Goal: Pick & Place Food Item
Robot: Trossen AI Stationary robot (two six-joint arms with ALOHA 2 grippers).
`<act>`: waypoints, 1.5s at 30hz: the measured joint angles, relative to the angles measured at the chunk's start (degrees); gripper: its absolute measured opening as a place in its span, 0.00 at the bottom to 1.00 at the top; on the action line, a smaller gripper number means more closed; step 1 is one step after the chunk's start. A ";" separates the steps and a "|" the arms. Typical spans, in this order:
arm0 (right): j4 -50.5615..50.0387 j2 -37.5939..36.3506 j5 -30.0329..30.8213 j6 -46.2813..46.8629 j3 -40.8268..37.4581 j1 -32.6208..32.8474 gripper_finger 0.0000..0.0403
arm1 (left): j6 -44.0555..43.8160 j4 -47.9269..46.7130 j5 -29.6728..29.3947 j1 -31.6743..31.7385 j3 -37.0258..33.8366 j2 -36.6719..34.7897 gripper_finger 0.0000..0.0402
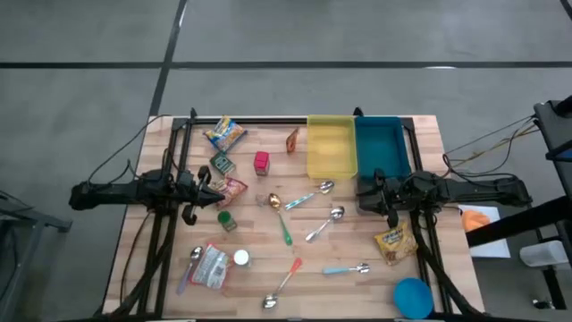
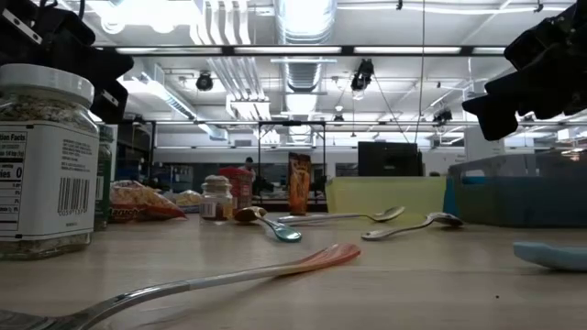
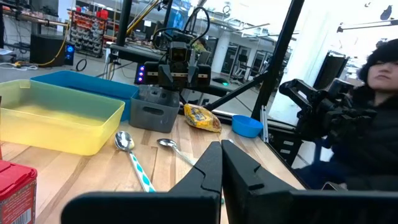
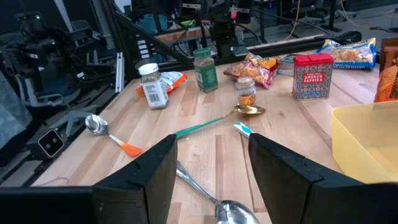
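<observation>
On the wooden table [image 1: 268, 246] in front of you, food items and cutlery lie scattered between the two arms. Your left gripper [image 1: 214, 190] hangs over the left side of the table with its jaws pressed together and nothing between them; in its wrist view the two dark fingers [image 3: 211, 168] meet in a narrow seam. Just beside that gripper, in the high view, lie a red-and-yellow snack bag [image 1: 232, 190], a small green-lidded jar [image 1: 227, 220] and a green-and-white packet [image 1: 222, 165]. Your right gripper [image 1: 377, 192] sits over the right side, next to the grey bin [image 1: 368, 193] and just in front of the blue bin [image 1: 382, 143]; its jaws stand partly apart and hold nothing, with spoons on the table showing between the fingers [image 4: 155, 171] in its wrist view. The nearest food item to that gripper is a yellow snack packet [image 1: 394, 243], lying flat on the table, apart from the gripper and on the side away from the bins. The yellow bin [image 1: 331, 148] stands touching the blue one at the far edge. A red paprika tin [image 1: 261, 162] stands upright near the table's middle, and a blue bowl [image 1: 413, 297] sits at the near right corner. Several spoons [image 1: 323, 224] lie across the centre.
</observation>
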 joint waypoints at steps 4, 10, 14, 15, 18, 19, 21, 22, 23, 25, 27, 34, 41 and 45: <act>0.00 -0.01 0.00 0.01 0.00 0.01 0.49 | 0.01 0.01 0.00 0.00 0.02 0.00 0.00; 0.02 -0.01 0.00 -0.01 0.00 0.00 0.49 | -0.01 -0.01 -0.02 -0.02 0.02 0.01 0.00; 0.45 -0.01 1.52 0.01 0.00 0.00 0.49 | 0.00 0.00 -0.01 -0.01 -0.01 0.01 0.00; 0.91 0.01 1.56 0.08 0.00 -0.01 0.49 | 0.00 0.00 0.00 -0.02 0.00 0.01 0.00; 2.60 0.01 1.40 4.91 0.00 0.14 0.49 | 0.01 0.01 0.00 -0.01 0.01 -0.01 0.00; 3.66 0.01 1.42 7.44 0.00 0.12 0.49 | -0.01 0.02 -0.02 -0.02 -0.01 0.01 0.00; 7.37 0.03 1.23 10.59 0.00 0.14 0.49 | 0.00 0.00 0.00 0.01 -0.01 -0.01 0.00; 8.86 -0.01 0.56 10.81 0.00 0.14 0.49 | -0.01 0.02 0.01 -0.02 -0.01 -0.02 0.00; 10.42 -0.01 0.00 10.71 0.00 0.16 0.49 | 0.00 0.02 -0.02 -0.02 0.02 -0.02 0.00; 14.03 0.08 0.21 10.28 0.00 0.16 0.49 | 0.00 0.02 -0.02 0.00 0.01 -0.02 0.00; 17.02 0.05 0.79 9.52 0.32 0.14 0.49 | 0.00 0.02 -0.01 -0.02 0.00 -0.01 0.00; 10.77 2.63 3.19 4.63 9.73 0.14 0.49 | 0.01 0.02 -0.01 -0.01 0.01 0.01 0.00; -10.98 11.10 12.08 1.78 25.70 0.14 0.49 | 0.01 0.01 -0.01 -0.01 0.00 0.01 0.00; -23.47 16.85 16.90 3.36 33.74 0.14 0.49 | 0.01 0.02 -0.01 -0.01 0.00 0.01 0.00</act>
